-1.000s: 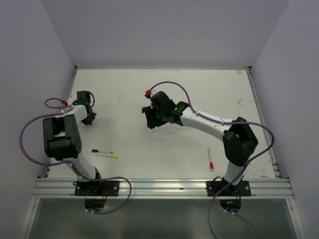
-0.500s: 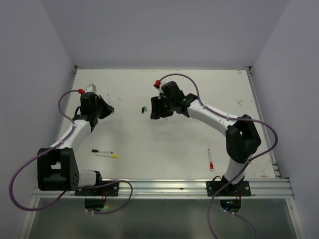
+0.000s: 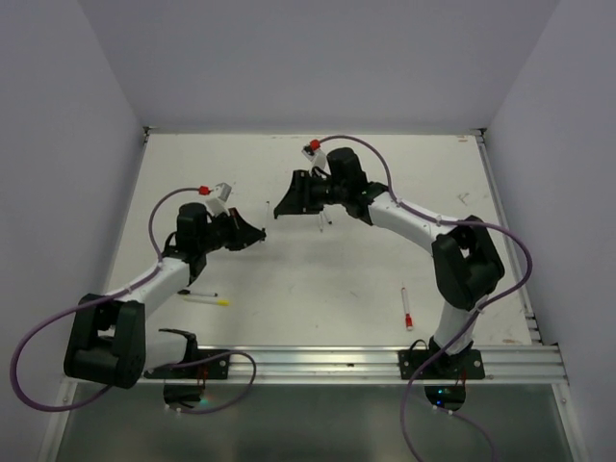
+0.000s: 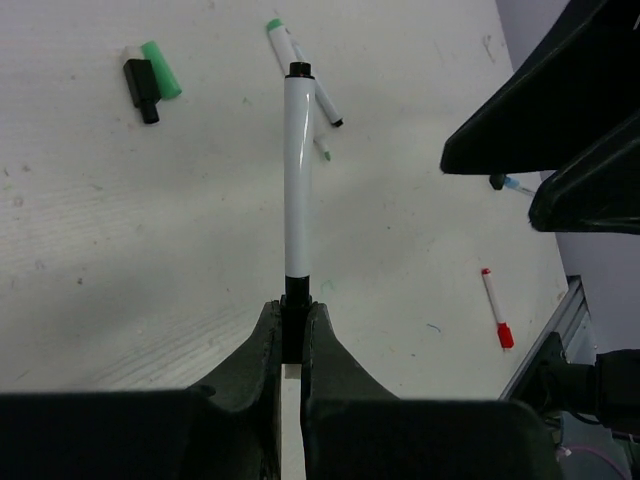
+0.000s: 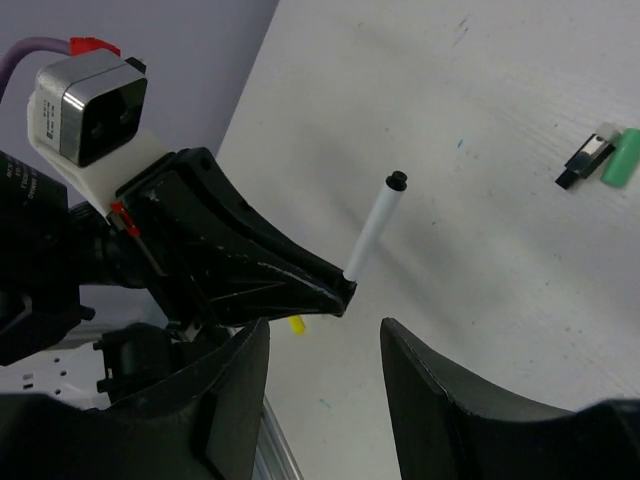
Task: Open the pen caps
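A pen (image 4: 297,180) is gripped by its black end in the closed left jaws and presented, probably for pulling apart, to the open right jaws at 2 o'clock, while 2 caps (image 4: 160,68) are left on the desk (image 4: 90,260) at 11 o'clock.

no readable text, labels or numbers; pen barrels perhaps too blurred.
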You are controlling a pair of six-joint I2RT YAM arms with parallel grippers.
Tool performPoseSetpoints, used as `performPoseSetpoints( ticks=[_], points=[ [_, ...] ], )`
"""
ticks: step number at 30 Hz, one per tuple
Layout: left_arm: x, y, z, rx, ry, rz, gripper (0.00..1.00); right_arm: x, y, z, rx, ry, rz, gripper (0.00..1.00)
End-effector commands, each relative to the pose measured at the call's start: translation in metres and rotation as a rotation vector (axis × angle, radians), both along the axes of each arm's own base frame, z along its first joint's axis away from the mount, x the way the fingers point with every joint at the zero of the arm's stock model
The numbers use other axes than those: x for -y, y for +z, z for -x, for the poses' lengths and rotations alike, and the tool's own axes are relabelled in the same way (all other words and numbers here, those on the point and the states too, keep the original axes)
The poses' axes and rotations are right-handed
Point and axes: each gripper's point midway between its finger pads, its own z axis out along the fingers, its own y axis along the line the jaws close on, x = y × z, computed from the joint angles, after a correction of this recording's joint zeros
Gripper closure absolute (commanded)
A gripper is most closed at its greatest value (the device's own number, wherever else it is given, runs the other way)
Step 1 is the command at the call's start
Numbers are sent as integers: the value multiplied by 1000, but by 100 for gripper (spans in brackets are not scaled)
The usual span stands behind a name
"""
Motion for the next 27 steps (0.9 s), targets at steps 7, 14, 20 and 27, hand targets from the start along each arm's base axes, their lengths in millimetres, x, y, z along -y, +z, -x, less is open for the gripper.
performPoseSetpoints(
  ticks=[7,14,20,27],
  points=[
    [26,40,6,174,-120,73,100,-32,3,9,-8,39,-77,49],
    [27,54,10,208,-130,84,100,-34,-15,8,-24,15,-31,53],
    [35,63,17,242,-176,113,100,-40,-22,8,-40,17,-36,69],
    [32,57,13,227,-161,57,58,-34,-19,10,-27,-9,-27,100]
  ],
)
